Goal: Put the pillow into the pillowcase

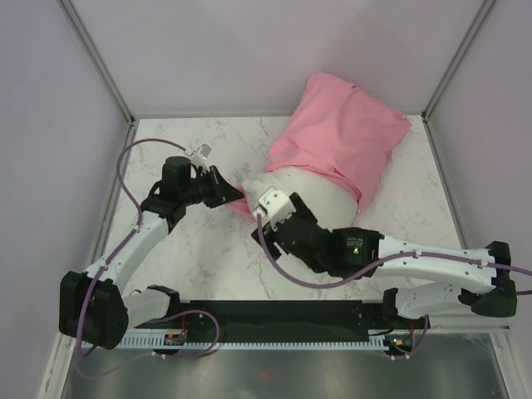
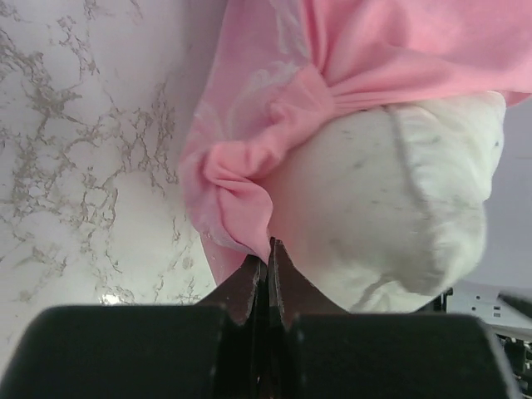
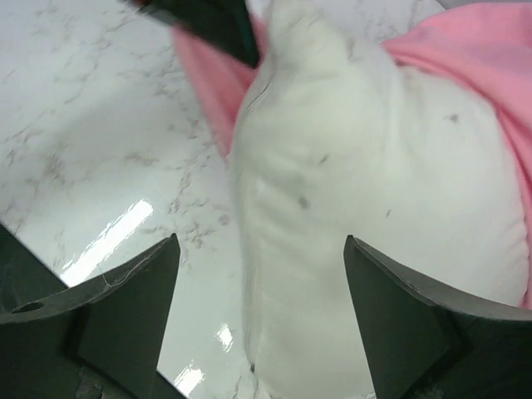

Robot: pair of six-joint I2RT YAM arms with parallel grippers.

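A matt pink cloth pillowcase (image 1: pixel 345 133) lies on the white marble-patterned worktop (image 1: pixel 191 249), towards the far right corner, with its closed end leaning against the back wall. Most of the large plain white, soft pillow (image 1: pixel 320 193) is already inside it. Only the pillow's near end bulges out of the pillowcase opening, towards the middle of the worktop

The left gripper (image 2: pixel 270 249) reaches in from the left and is closed on the pillowcase. Its two dark fingers are pressed together with the bunched pink hem pinched at their tips, just beside the bare white end of the pillow. In the left wrist view the pink fabric gathers into folds that run towards this pinch

The right gripper (image 3: pixel 259 243) comes in from the right and sits at the exposed end of the pillow. Its jaws stand wide apart and hold nothing, and in the right wrist view the white pillow end fills the space ahead of and between them. In that same view the tips of the left gripper show at the top edge, against the pink hem

Purple cables (image 1: pixel 125 166) loop along both arms
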